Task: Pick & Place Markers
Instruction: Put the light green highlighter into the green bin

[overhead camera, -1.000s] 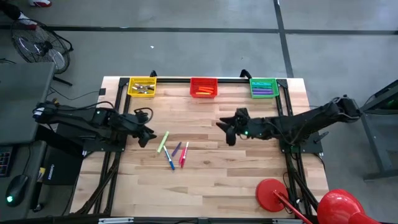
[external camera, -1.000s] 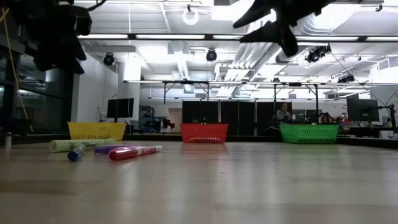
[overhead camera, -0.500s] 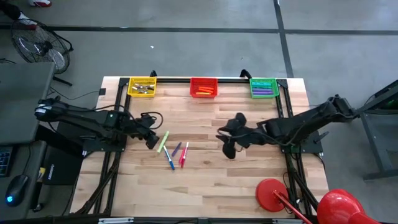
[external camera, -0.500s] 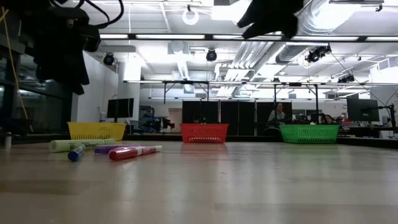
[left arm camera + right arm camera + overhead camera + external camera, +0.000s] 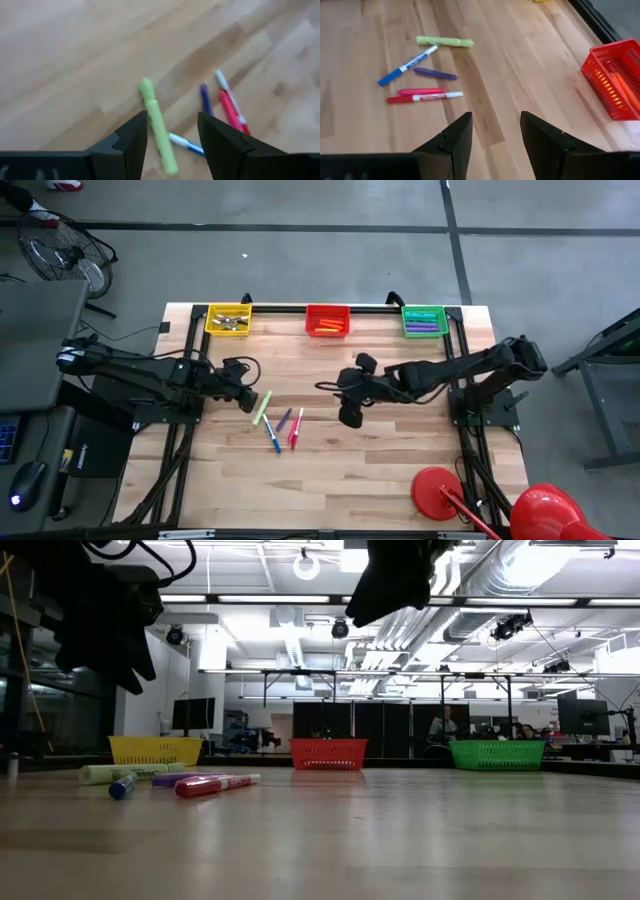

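Note:
Several markers lie loose on the wooden table left of centre: a light green one (image 5: 262, 408), a blue-and-white one (image 5: 272, 436), a purple one (image 5: 284, 420), a pink one (image 5: 418, 91) and a red one (image 5: 296, 430). My left gripper (image 5: 248, 402) is open, just left of the green marker (image 5: 157, 125) and above the table. My right gripper (image 5: 345, 402) is open and empty, above the table to the right of the markers. Other markers lie in the yellow basket (image 5: 228, 319), red basket (image 5: 327, 320) and green basket (image 5: 423, 320) at the far edge.
The three mesh baskets stand in a row along the table's far edge. A red round stand (image 5: 437, 492) sits at the table's near right corner. Bare wood (image 5: 380, 460) lies between the markers and the near edge.
My left gripper has moved down a little, just left of the green marker. My right gripper has moved toward the table's left, closer to the loose markers. The markers have stayed where they were.

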Tool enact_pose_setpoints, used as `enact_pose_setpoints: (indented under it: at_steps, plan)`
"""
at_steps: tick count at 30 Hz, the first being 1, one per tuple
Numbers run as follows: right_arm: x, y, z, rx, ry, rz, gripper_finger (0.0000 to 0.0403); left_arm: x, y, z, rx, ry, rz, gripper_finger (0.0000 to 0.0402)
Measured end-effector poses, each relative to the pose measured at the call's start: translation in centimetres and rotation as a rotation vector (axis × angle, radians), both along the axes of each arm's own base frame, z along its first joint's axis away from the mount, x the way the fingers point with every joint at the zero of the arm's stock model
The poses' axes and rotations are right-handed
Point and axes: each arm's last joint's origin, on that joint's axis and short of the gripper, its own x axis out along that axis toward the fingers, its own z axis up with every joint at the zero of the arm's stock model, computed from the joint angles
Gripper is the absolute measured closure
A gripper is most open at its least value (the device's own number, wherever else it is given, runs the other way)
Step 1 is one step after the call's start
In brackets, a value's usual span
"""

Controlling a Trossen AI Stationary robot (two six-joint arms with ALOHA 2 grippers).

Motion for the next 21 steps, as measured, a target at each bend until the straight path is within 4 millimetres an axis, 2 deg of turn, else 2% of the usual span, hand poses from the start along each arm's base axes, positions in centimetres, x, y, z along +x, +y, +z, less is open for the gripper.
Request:
enact_pose_setpoints:
  at_steps: [5,11,21]
  plan:
    - [-0.2,-0.7,-0.2,-0.044,0.050,0.019,0.0247,0.6,0.0,-0.8,0.022,0.058,0.020,0.0231]
    - [-0.3,-1.2,-0.4,-0.067,0.088,0.057,0.0247,2.1,-0.4,-2.3,-0.043,0.162,0.029,0.0229]
    - [-0.3,-1.5,-0.5,-0.067,0.102,0.075,0.0247,6.0,-1.2,-3.1,-0.057,0.334,0.008,0.0160]
